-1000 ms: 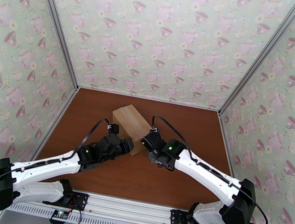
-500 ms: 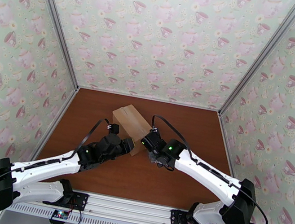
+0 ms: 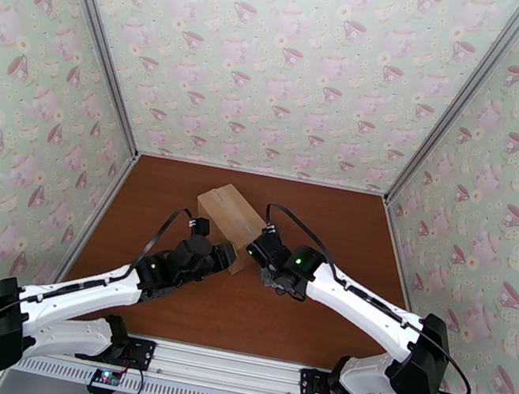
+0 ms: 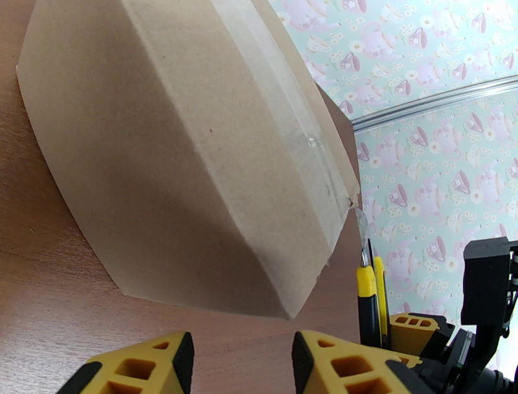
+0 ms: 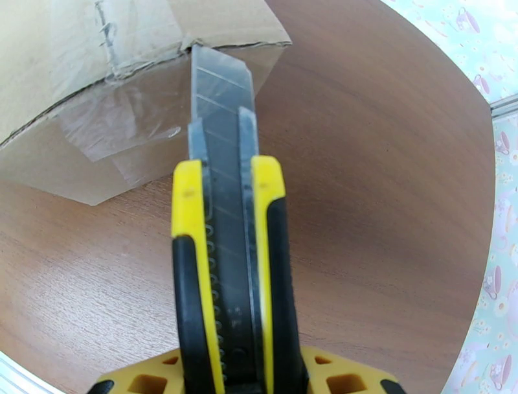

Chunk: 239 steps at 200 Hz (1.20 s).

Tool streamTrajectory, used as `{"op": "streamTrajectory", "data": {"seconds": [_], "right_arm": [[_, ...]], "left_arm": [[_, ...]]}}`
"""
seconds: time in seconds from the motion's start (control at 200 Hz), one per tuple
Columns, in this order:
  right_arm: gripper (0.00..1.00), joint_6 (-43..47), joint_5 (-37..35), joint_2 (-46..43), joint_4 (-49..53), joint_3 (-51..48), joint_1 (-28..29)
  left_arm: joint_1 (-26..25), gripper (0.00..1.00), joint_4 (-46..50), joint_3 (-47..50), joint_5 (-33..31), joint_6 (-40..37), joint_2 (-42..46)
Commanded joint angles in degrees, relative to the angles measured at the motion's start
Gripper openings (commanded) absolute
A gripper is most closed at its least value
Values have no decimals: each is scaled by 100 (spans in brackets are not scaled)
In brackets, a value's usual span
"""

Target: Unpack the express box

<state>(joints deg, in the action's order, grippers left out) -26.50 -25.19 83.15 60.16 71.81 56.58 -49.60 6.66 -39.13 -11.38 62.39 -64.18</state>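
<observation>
Over the last second almost nothing has changed. In the top view the right arm has crept a hair toward the plain brown rectangular cardboard express box (image 3: 229,216), and the box itself has not shifted. It lies skewed near the middle of the dark brown wooden table (image 3: 277,325), with both arms closed in on its near end.

The right claw (image 3: 262,247) stays clenched on a yellow-and-black utility knife (image 5: 226,259) with its blade run out. In the right wrist view the tip sits at the box's top edge, at the corner where the strip of clear tape (image 5: 116,123) folds down over the end. Whether it has bitten in cannot be told.

The left claw (image 4: 236,363) is released. Its yellow fingers (image 4: 139,364) stand apart over bare table, just short of the box's lower corner and touching nothing.

This looks like a pause for alignment rather than a cut. The seam appears whole and the flaps flat, so the unpacking has barely started. The next stroke probably has to run the blade along the tape while the free claw steadies the box.
</observation>
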Motion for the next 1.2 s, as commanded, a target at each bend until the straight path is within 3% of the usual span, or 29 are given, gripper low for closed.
{"op": "streamTrajectory", "data": {"seconds": [0.0, 1.192], "right_arm": [[0, 76, -118, 66, 4, 55, 46], [0, 172, -269, 215, 4, 199, 101]], "left_arm": [[-23, 47, -24, -71, -13, -17, 29], [-24, 47, -295, -121, 3, -57, -250]]}}
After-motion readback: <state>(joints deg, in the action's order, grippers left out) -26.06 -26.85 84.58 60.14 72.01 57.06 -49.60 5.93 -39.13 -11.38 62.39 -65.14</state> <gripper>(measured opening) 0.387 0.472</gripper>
